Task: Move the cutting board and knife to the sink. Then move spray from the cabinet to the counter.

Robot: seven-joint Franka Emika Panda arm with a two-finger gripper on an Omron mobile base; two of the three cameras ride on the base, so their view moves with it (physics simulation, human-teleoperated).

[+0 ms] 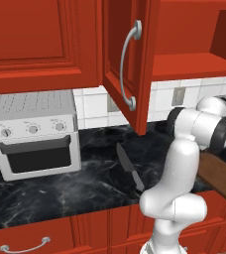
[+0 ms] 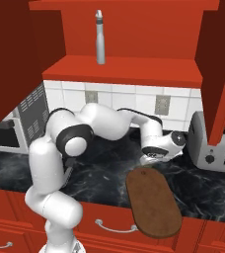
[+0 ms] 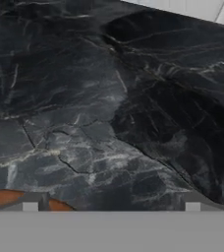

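Observation:
The dark-brown cutting board (image 2: 152, 203) lies on the black counter (image 2: 107, 165), its near end hanging over the front edge. My gripper (image 2: 152, 161) hovers open just over the board's far end, fingers pointing down. In the hand view my gripper (image 3: 111, 204) stands wide above the counter (image 3: 109, 98), with a brown sliver of the cutting board (image 3: 1, 198) by the left fingertip. The knife (image 1: 130, 168) lies on the counter (image 1: 60, 188) left of my arm, and the cutting board (image 1: 219, 176) is at the right. The spray (image 2: 100, 39) stands upright on the open cabinet's shelf (image 2: 124, 69). The sink is out of view.
A toaster oven (image 1: 34, 134) sits on the counter at the left. A silver toaster (image 2: 217, 143) stands at the back right. The open cabinet door (image 1: 130, 64) with its curved handle juts out over the counter, above the knife. Red drawers (image 2: 114, 227) run below.

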